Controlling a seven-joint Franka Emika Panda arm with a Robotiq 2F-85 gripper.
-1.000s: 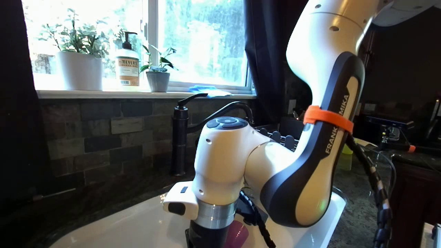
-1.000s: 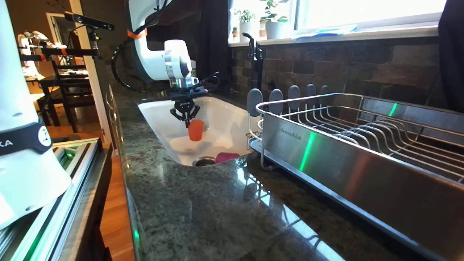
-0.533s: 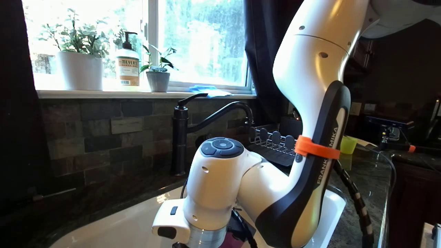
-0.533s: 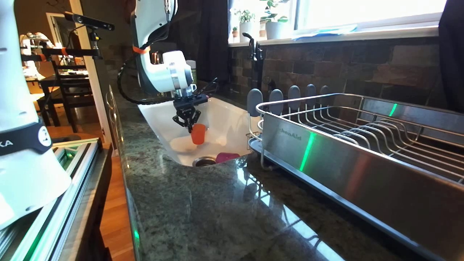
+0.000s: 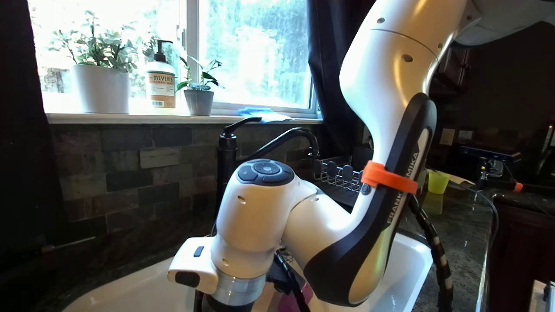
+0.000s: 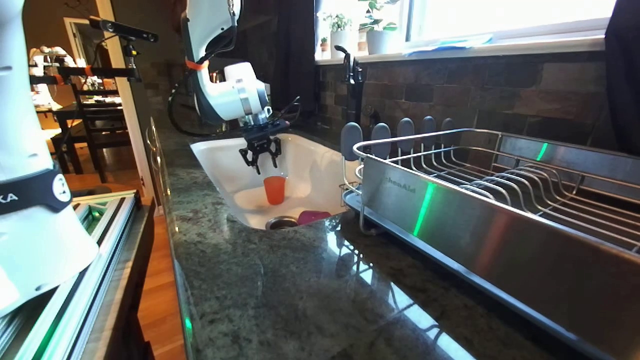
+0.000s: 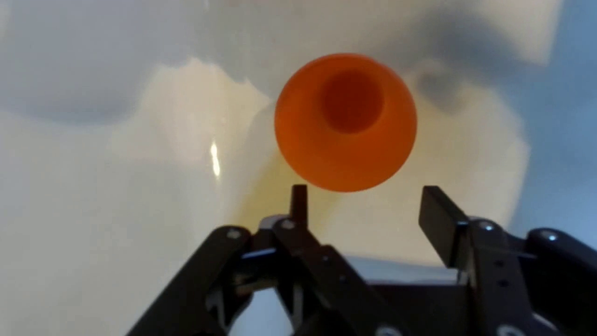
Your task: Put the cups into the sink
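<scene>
in the wrist view, the gripper [image 7: 366,201] has its jaws spread and holds nothing; the orange cup [image 7: 345,126] is just beyond them. i judge this is the release, so it is better to rise straight, jaws wide, to not tip it. in an exterior view, this cup is upright inside the sink [image 6: 317,162], below the jaws; the magenta cup [image 6: 313,216] lies near the drain [image 6: 281,223]. the faucet [image 6: 354,95] and the dish rack [image 6: 480,240] could hinder the arm [image 6: 220,100]. in an exterior view, the yellow-green cup [image 5: 438,183] waits on the counter [image 5: 459,234].
</scene>
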